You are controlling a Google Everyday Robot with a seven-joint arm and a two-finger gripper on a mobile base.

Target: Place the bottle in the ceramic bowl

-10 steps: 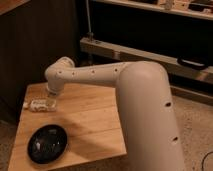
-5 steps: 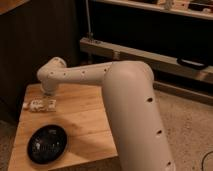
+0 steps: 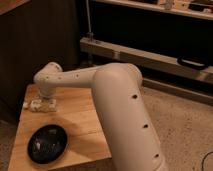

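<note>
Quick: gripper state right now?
Gripper: low over the wooden table, at the bottle, apart from the ceramic bowl; open or closed cannot be told.

Glossy ceramic bowl [image 3: 47,144], wooden table [image 3: 82,120]; gripper [image 3: 44,103] at bottle [image 3: 35,105].

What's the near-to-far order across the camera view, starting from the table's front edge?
Ceramic bowl → bottle → shelf rail. The pincer is down over the bottle, so it's left out of the order.
</note>
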